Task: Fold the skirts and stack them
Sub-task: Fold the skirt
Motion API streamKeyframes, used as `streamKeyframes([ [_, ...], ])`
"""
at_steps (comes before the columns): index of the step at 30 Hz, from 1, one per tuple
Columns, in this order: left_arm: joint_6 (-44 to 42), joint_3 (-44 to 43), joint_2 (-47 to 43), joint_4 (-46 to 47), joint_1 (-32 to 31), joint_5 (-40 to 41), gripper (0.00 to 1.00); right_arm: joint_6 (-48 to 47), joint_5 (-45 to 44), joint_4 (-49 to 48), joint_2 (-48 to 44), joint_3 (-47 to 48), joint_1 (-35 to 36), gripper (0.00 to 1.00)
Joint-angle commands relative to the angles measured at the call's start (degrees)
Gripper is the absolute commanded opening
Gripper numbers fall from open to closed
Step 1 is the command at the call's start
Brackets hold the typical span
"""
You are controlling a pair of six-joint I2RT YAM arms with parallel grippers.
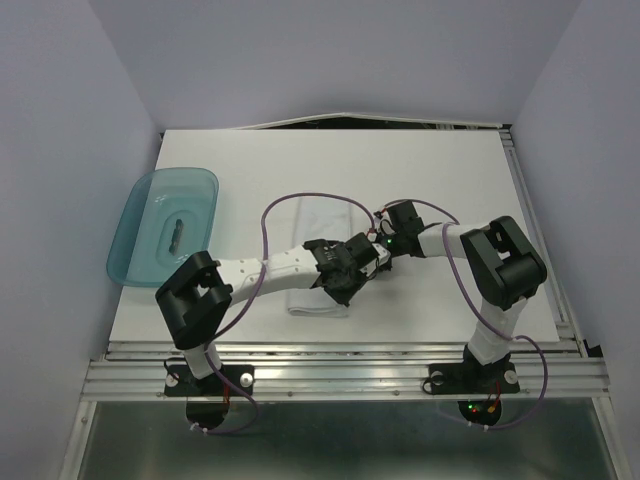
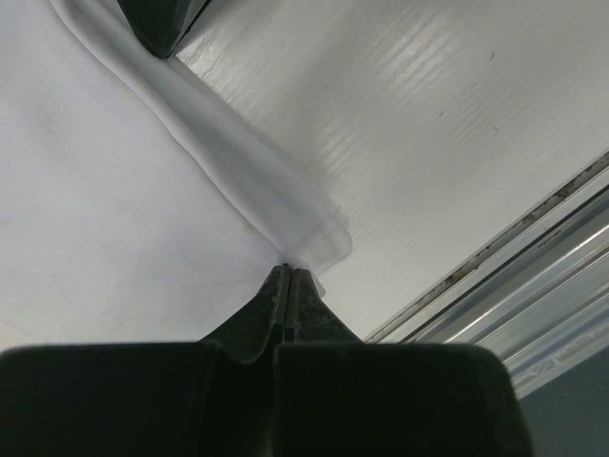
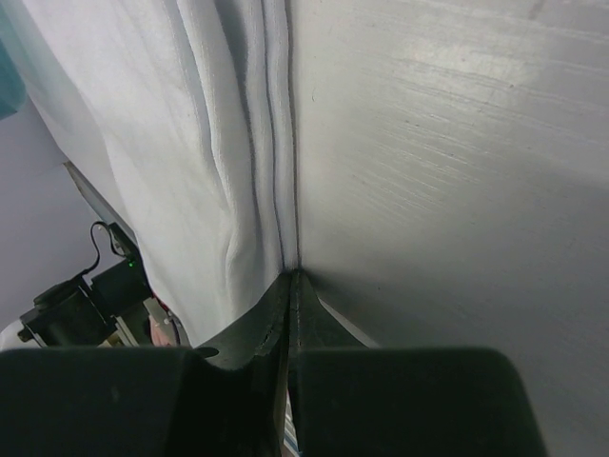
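Observation:
One white skirt [image 1: 318, 222] lies flat in the middle of the table, a long rectangle nearly the table's colour. My left gripper [image 1: 345, 292] is shut at the skirt's near right corner; in the left wrist view its closed tips [image 2: 288, 269] pinch the hemmed corner [image 2: 314, 243]. My right gripper [image 1: 373, 235] is shut further along the same right edge; in the right wrist view its tips [image 3: 290, 274] close on the seamed edge [image 3: 276, 143]. The two grippers are close together. No second skirt shows.
A translucent teal tray [image 1: 140, 200] holding a small dark object [image 1: 175, 232] stands at the table's left edge. The metal rail of the table's near edge [image 2: 533, 257] runs close to the left gripper. Cables loop over the skirt [image 1: 270, 215].

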State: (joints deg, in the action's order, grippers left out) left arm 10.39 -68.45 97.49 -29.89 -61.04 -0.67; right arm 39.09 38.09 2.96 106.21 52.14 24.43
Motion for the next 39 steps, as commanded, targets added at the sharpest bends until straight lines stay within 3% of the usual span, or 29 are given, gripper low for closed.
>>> streamKeyframes([
  [1, 0.24, -2.22, 0.58, -0.87, -0.31, -2.06, 0.00, 0.02, -1.17, 0.64, 0.57, 0.16, 0.45, 0.04],
  [9, 0.94, -2.40, 3.67, 2.38, -0.31, -2.85, 0.00, 0.72, -0.73, -0.24, 0.92, -0.46, 0.45, 0.04],
  [13, 0.68, -1.34, 4.90, 4.05, -0.22, -2.67, 0.07, 0.20, -0.91, 0.11, 0.92, -0.20, 0.45, 0.04],
  [17, -1.16, -0.38, 0.87, 4.92, -0.14, -2.50, 0.30, -1.20, -1.61, 1.08, -0.04, 1.12, -0.34, 0.03],
  [21, -5.81, -0.28, -8.87, 7.21, -0.14, -0.66, 0.63, -7.69, -1.26, 5.54, -1.70, 5.67, -2.36, 0.02],
  [24, -12.74, -0.72, -13.10, 6.86, 0.47, 3.53, 0.71, -12.27, -2.22, 9.50, -3.64, 8.85, -2.97, 0.04],
  [26, -15.74, 0.50, -17.58, 6.07, 2.14, 5.50, 0.81, -17.46, -4.50, 11.97, -5.66, 12.97, -2.98, 0.13],
  [28, -22.41, 1.65, -20.32, 6.59, 7.84, 4.10, 0.90, -20.54, -6.44, 13.73, -6.72, 15.98, -3.59, 0.26],
  [29, -24.35, 2.26, -22.76, 7.21, 10.91, 2.27, 0.90, -21.42, -7.32, 13.74, -7.16, 18.59, -3.59, 0.31],
  [30, -28.11, 2.09, -23.74, 7.82, 18.07, -5.06, 0.89, -22.99, -7.24, 13.56, -7.51, 19.92, -3.60, 0.44],
  [32, -29.20, -0.01, -22.71, 8.88, 24.44, -11.87, 0.84, -23.62, -5.49, 13.21, -6.12, 24.13, -3.60, 0.52],
  [35, -26.75, -7.19, -15.10, 8.36, 35.05, -20.21, 0.76, -22.31, 0.99, 10.94, -2.69, 29.49, -3.60, 0.59],
  [36, -26.31, -9.06, -12.79, 7.75, 37.63, -30.43, 0.73, -21.43, 2.42, 9.88, -1.20, 30.55, -3.60, 0.59],
  [39, -23.06, -15.04, -2.86, 7.39, 43.87, -43.32, 0.61, -18.01, 5.76, 6.28, 7.13, 35.11, -3.60, 0.55],
])
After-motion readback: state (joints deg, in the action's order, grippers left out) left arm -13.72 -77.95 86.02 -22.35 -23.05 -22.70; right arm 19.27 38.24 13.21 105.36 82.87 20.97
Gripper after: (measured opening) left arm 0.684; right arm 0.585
